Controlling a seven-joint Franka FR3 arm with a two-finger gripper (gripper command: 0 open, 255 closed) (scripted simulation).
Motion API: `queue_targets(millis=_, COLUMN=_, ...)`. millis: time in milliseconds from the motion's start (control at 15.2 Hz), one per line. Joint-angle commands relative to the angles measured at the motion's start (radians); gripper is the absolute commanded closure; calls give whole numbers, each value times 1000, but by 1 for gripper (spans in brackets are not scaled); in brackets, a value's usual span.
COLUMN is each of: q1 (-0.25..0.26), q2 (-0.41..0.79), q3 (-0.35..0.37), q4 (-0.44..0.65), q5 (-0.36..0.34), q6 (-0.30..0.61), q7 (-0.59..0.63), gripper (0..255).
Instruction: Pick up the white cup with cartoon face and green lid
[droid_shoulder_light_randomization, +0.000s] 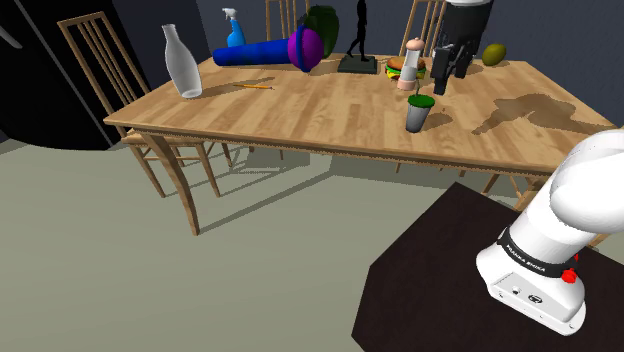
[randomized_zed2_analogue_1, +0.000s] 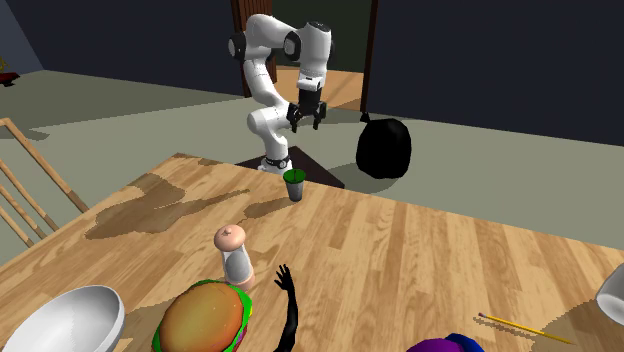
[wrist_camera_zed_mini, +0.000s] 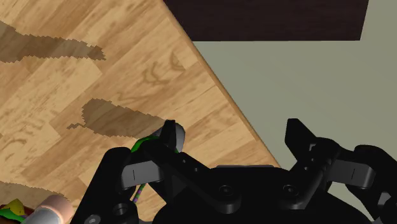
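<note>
the gripper (droid_shoulder_light_randomization: 450, 72) is held in the air above the cup (droid_shoulder_light_randomization: 418, 112) and a little to one side, not touching it. its fingers (wrist_camera_zed_mini: 168, 137) are spread apart and nothing is grasped between them. in the wrist view the cup (wrist_camera_zed_mini: 179, 132) is partly hidden behind one finger, outside the gap. the cup is seen as grey with a green lid and is set upright on the table (droid_shoulder_light_randomization: 320, 120), near the edge facing the stand (droid_shoulder_light_randomization: 440, 290). beyond the cup from the stand, a shaker (droid_shoulder_light_randomization: 408, 60) and a burger (randomized_zed2_analogue_1: 203, 318) are placed close together. a clear bottle (droid_shoulder_light_randomization: 182, 62) is stood well apart from the cup.
</note>
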Motion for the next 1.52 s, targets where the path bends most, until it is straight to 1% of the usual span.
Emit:
queue_targets(millis=0, q1=0, q2=0, q3=0, q4=0, q5=0, q6=0, q7=0, gripper=0)
queue_targets(millis=396, q1=-52, q2=128, q3=-135, q4=-3, q5=-4, q6=168, q7=-70, gripper=0)
queue_targets(millis=726, q1=-79, q2=267, q3=-245, q4=28, q5=25, q6=296, q7=-141, gripper=0)
queue_targets(millis=792, q1=-80, q2=269, q3=-247, q4=28, q5=26, q6=298, q7=-142, gripper=0)
queue_targets(millis=1254, q1=-81, q2=293, q3=-256, q4=-56, q5=22, q6=406, q7=-144, gripper=0)
queue_targets(millis=1386, q1=-81, q2=293, q3=-256, q4=-56, q5=22, q6=406, q7=-144, gripper=0)
queue_targets(millis=1452, q1=-81, q2=292, q3=-256, q4=-56, q5=22, q6=406, q7=-144, gripper=255)
